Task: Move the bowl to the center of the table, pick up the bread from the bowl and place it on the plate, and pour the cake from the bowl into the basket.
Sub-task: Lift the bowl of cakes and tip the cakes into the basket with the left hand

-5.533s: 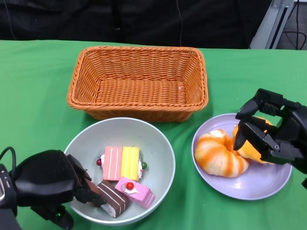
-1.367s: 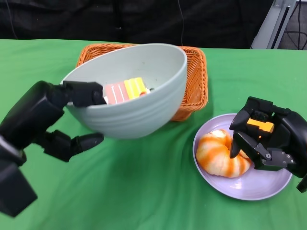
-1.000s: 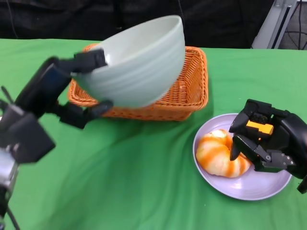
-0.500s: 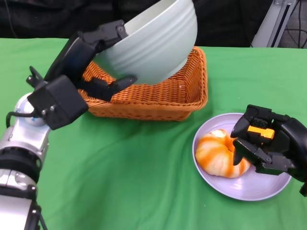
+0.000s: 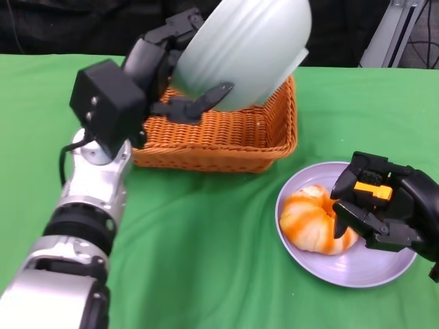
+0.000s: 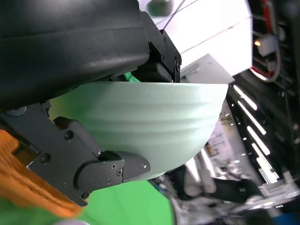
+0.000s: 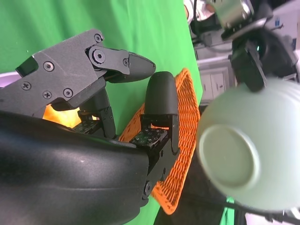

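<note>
Head view shows the left hand (image 5: 171, 65) raised over the woven orange basket (image 5: 219, 133), holding the pale green bowl (image 5: 243, 51) tipped steeply so that its ribbed outer wall and base face the camera and its mouth points to the left. One black finger (image 5: 202, 99) lies along the underside of the bowl, and others clamp its upper rim, so the bowl is pinched between them. The inside of the bowl cannot be seen from here, and no cake shows in any view.

Lower right, the lilac plate (image 5: 384, 271) sits on the green tablecloth (image 5: 206, 240), just beside the basket's near right corner. On it lies an orange-and-white striped bread (image 5: 312, 223), shaped like a croissant. The right hand (image 5: 381, 209) rests over the plate's right half, fingers pointing level with their tips above the bread.

From the right wrist camera the bowl's round foot (image 7: 227, 157) faces the lens, hanging above the basket's rim (image 7: 185, 140). The left wrist camera shows the bowl's wall (image 6: 150, 122) pressed between the hand's fingers (image 6: 110, 171).
</note>
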